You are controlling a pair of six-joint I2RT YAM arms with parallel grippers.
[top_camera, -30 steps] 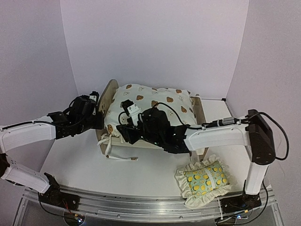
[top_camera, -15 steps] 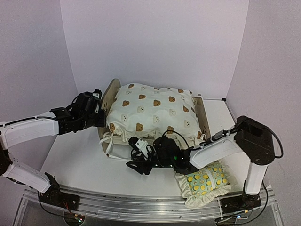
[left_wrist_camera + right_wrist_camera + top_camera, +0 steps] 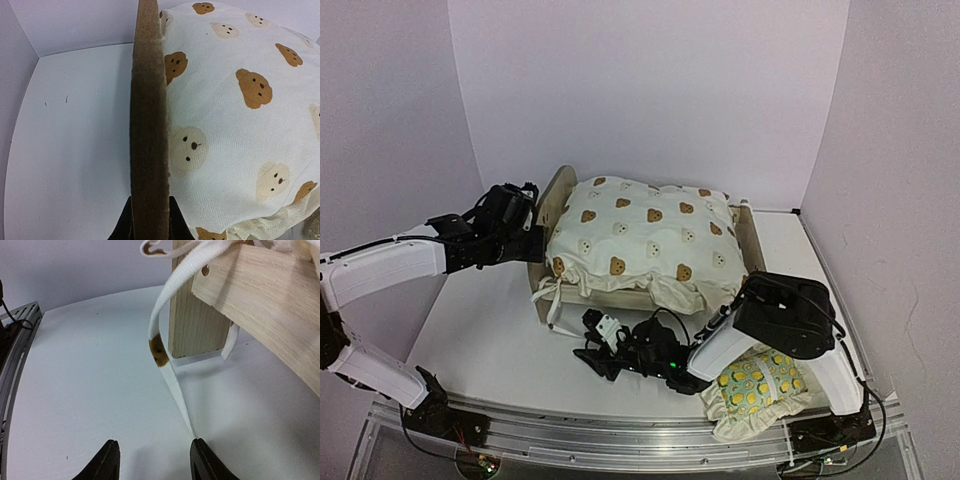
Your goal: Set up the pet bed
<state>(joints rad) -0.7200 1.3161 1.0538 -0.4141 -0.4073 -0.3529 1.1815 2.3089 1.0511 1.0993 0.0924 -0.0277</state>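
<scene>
No legible text, label, brand or number anywhere.

White table (image 3: 480, 330) w/ pet bed (image 3: 610, 297), lemon pillow (image 3: 757, 385)

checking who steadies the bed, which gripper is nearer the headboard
Left. The left gripper is shut on the headboard edge; the right gripper is low in front of the bed.

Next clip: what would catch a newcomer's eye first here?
The puffy bear-print cushion filling the pet bed in the middle of the table stands out first. The left gripper is clamped on its headboard, while the right gripper is open, low before a dangling cushion tie. A lemon-print pillow lies near right.
</scene>
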